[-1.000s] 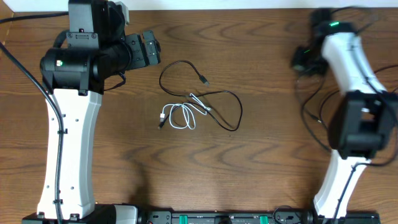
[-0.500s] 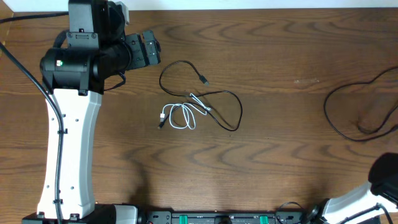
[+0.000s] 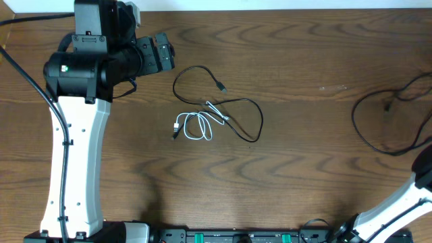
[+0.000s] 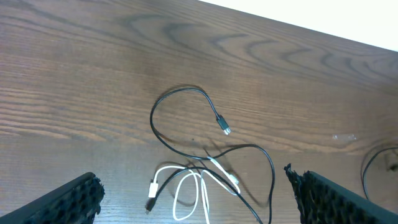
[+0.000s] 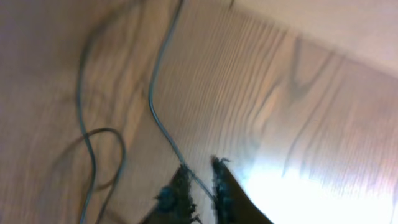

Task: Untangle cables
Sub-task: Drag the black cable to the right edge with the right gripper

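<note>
A tangle of cables lies mid-table: a long black cable point(image 3: 253, 111) loops over a shorter white cable point(image 3: 196, 128). My left gripper point(image 3: 162, 54) hovers above and left of the tangle, wide open and empty. In the left wrist view the white cable point(image 4: 186, 186) and the black cable point(image 4: 168, 102) show between its fingers point(image 4: 68, 202). Another black cable point(image 3: 354, 120) curls at the right edge. In the blurred right wrist view, my right gripper point(image 5: 199, 171) has its fingers slightly apart, and that black cable point(image 5: 158, 118) runs through the gap.
The left arm point(image 3: 74, 155) stands along the table's left side. Only a white link of the right arm point(image 3: 398, 202) shows at the bottom right corner. The table's far edge meets a pale wall point(image 4: 348, 18).
The right arm has swung out of the overhead view toward the bottom right, leaving a black cable at the right edge. Its fingers have parted a little. The left arm is still.
</note>
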Controlling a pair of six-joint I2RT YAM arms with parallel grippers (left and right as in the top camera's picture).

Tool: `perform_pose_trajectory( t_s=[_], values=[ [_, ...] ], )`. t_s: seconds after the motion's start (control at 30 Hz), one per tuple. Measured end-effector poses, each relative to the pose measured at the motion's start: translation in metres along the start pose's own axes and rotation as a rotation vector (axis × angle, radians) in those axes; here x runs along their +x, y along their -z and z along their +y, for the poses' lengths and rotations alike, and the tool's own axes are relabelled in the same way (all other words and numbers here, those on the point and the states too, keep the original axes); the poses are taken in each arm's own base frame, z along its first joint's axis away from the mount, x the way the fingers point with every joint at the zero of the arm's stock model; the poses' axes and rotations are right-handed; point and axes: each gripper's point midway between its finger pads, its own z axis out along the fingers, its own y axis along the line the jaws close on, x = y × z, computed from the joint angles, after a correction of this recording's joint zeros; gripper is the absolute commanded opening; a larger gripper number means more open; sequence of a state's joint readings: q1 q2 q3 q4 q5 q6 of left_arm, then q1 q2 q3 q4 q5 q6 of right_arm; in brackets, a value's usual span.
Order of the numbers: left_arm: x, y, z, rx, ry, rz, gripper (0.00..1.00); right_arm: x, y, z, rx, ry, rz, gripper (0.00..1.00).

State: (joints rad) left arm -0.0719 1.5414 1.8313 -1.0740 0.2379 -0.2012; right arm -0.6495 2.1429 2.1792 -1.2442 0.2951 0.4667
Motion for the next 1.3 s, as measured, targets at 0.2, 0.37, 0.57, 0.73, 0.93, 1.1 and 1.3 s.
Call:
perform_pose_trajectory(
  t_s=[0.2,0.37,0.57,0.73,0.93,1.1,1.3],
  values=[
    [0.000,0.000,-0.001,0.003,0.000,0.001,1.00,0.041,-0.012,0.039,-0.217,0.150,0.194,0.38],
    [0.000,0.000,-0.001,0.004,0.000,0.001,1.00,0.100,0.018,0.073,-0.403,0.380,0.380,0.61],
    [0.000,0.000,-0.001,0.003,0.000,0.001,1.00,0.173,0.042,0.113,-0.485,0.677,0.498,0.62],
    [0.000,0.000,-0.001,0.003,0.000,0.001,1.00,0.218,0.033,0.132,-0.459,0.831,0.525,0.61],
    [0.000,0.000,-0.001,0.003,0.000,0.001,1.00,0.248,-0.002,0.129,-0.334,0.901,0.513,0.57],
    [0.000,0.000,-0.001,0.003,0.000,0.001,1.00,0.265,-0.027,0.123,-0.268,0.889,0.506,0.53],
    [0.000,0.000,-0.001,0.004,0.000,0.001,1.00,0.285,-0.051,0.109,-0.218,0.862,0.531,0.47]
  ],
)
